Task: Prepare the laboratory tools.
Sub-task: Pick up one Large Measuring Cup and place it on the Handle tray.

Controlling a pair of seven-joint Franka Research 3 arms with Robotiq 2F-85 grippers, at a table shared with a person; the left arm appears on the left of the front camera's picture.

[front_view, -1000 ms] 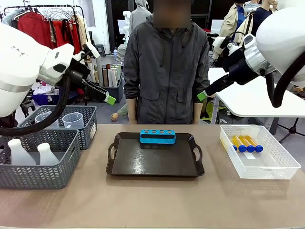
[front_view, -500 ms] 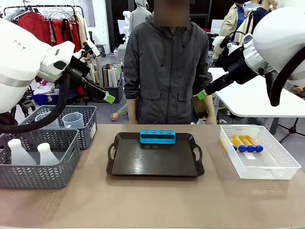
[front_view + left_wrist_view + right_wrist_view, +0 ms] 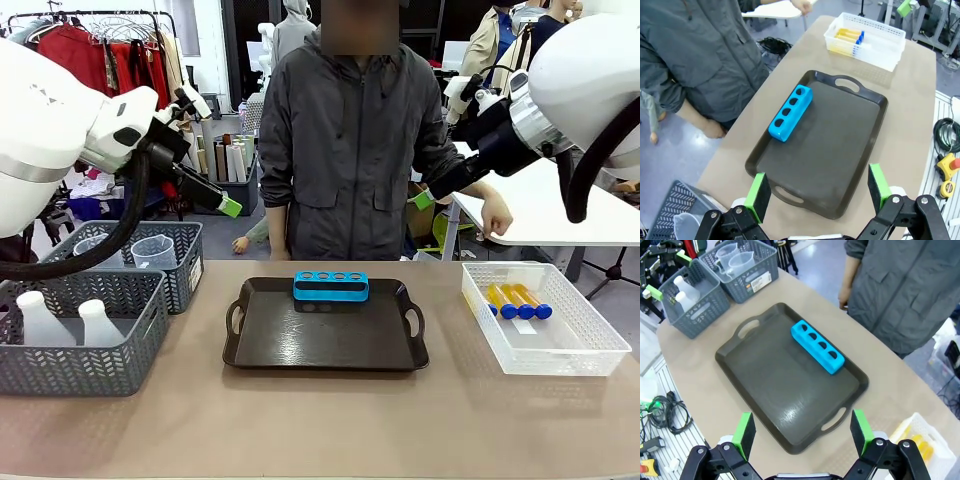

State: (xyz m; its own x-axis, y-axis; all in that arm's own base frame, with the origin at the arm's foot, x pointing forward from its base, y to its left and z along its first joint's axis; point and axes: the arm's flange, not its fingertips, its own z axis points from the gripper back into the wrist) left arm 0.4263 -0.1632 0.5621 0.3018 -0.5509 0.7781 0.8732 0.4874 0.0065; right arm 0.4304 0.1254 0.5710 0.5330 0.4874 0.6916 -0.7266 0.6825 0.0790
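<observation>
1. The table (image 3: 320, 430) spreads wide and tan, with open surface along its near edge and in the gaps on either side of the tray.
2. The left arm (image 3: 50, 120) swings in high from the left. The left gripper (image 3: 230, 207) hangs well above the table, and its wrist view shows the green pads (image 3: 759, 194) wide apart with nothing between them.
3. The right arm (image 3: 590, 70) mirrors it. The right gripper (image 3: 424, 200) is up by the person's (image 3: 350, 140) sleeve, fingers spread and holding nothing.
4. The person stands at the far edge, one hand (image 3: 494, 215) hanging beyond it.
5. The dark brown tray (image 3: 330, 345) sits dead centre, a handle at each end, most of its floor bare.
6. Two grey mesh baskets (image 3: 85, 365) crowd the left edge. The near one holds two translucent white bottles (image 3: 40, 322) and the far one holds clear measuring beakers (image 3: 155, 250).
7. The white basket (image 3: 545, 362) sits at the right, well apart from the tray.
8. The blue tube rack (image 3: 331, 286) lies along the tray's far rim, four holes facing up.
9. The blue-capped tubes of yellow liquid (image 3: 518, 301) lie side by side in the white basket.
</observation>
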